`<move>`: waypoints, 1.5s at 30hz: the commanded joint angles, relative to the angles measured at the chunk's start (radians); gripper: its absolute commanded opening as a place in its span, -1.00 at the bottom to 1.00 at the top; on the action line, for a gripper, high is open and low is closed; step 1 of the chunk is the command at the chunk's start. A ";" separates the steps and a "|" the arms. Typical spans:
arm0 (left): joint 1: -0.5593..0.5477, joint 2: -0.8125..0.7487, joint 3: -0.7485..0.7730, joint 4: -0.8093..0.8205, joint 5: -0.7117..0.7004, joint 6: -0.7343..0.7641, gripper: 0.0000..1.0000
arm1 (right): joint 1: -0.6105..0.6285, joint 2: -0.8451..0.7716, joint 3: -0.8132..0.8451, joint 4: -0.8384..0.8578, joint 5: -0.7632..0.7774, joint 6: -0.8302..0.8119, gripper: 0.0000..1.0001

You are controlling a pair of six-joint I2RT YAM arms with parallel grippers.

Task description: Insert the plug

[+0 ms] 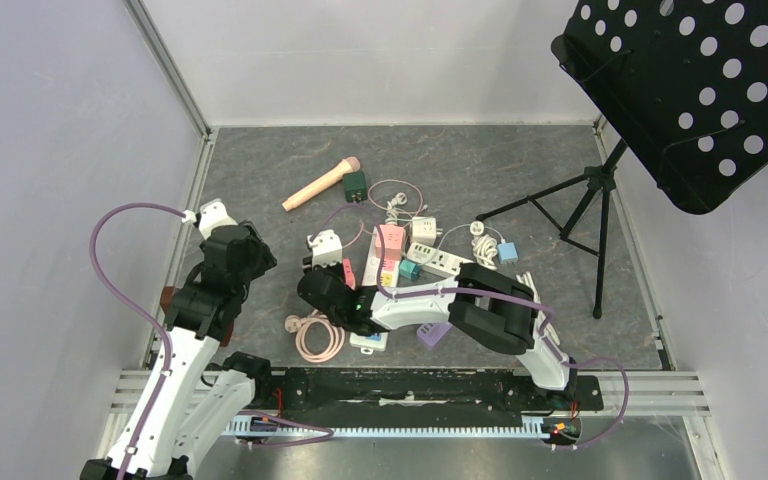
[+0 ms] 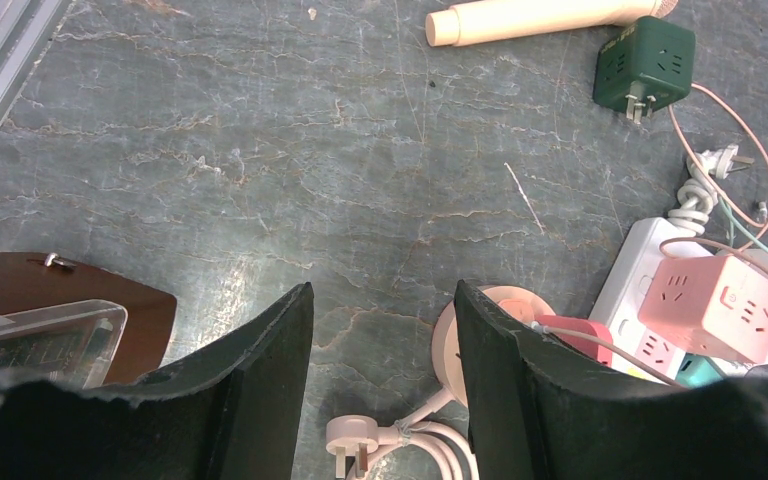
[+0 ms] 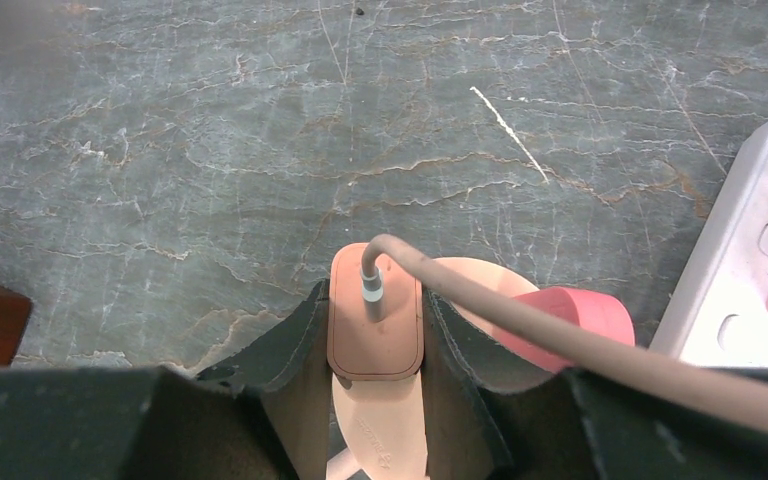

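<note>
Right gripper [image 3: 375,297]: pressed onto the plug [image 3: 375,325], one finger on each long side. The plug is peach-pink, and its cord [image 3: 520,315] leaves the top and runs off to the right. We cannot see the prongs, which are under the body.

Left gripper [image 2: 380,335]: jaws spread with nothing between them, over bare counter [image 2: 260,150] at the near left.

Where the plug is: near the centre of the counter, just left of the clutter of sockets. It sits over a peach disc [image 3: 480,290]. We cannot tell whether the two touch, or whether the disc has a socket. The white strip [image 3: 740,280] lies to the right, apart from the plug. A pink cube [image 2: 725,305] rests on the strip.

Progress, as we judge it:
- Done: the plug is grasped.
- Not done: we see no seating in any socket.
- Left: carry the plug to a free socket, most likely on the strip, then line up the prongs and press down.

Risk: the cord crosses in front of the right finger and may drag on the way. The left gripper is free to steady the strip if it slides.
</note>
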 commanded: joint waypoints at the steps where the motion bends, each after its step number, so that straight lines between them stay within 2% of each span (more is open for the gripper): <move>1: 0.003 -0.009 -0.004 0.019 -0.034 -0.009 0.21 | 0.007 0.019 0.031 -0.057 0.055 0.019 -1.00; 6: 0.003 -0.013 -0.005 0.019 -0.035 -0.010 0.20 | 0.008 -0.005 0.037 -0.103 0.080 0.017 -1.00; 17: 0.003 -0.024 -0.009 0.019 -0.038 -0.011 0.20 | 0.000 0.008 0.137 -0.279 -0.020 0.048 -1.00; 23: 0.003 -0.033 -0.012 0.018 -0.039 -0.011 0.20 | -0.001 0.035 0.142 -0.290 -0.007 0.045 -1.00; 27: 0.002 -0.037 -0.014 0.018 -0.039 -0.014 0.20 | -0.001 0.045 0.121 -0.259 0.025 0.031 -1.00; 32: 0.002 -0.038 -0.014 0.017 -0.043 -0.011 0.20 | -0.001 0.000 0.052 -0.118 0.003 0.010 -1.00; 38: 0.003 -0.041 -0.012 0.016 -0.048 -0.014 0.20 | -0.001 -0.082 -0.004 -0.050 0.015 -0.009 -1.00; 45: 0.003 -0.039 -0.014 0.016 -0.048 -0.014 0.20 | -0.001 -0.050 0.008 -0.026 0.012 -0.017 -1.00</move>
